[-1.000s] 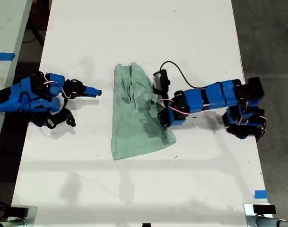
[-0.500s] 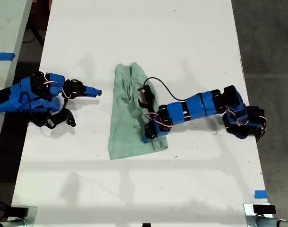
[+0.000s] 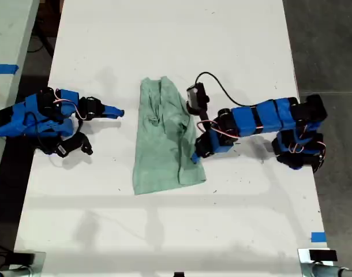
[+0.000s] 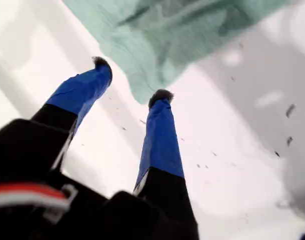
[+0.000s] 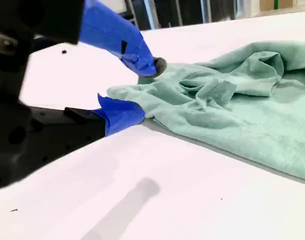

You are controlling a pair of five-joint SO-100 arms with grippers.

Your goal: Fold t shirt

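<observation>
Mint-green shirt is lying as a narrow strip on the table, its hem corner just ahead of my first gripper, hovering wide and empty, while my second gripper is sitting part-open, empty, well short of it; lengthwise fold looking done, next likely needing a fresh pinch for the crosswise fold.

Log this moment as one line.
t shirt: flat on table | my first gripper: open, at shirt edge | my second gripper: open, holding nothing
</observation>
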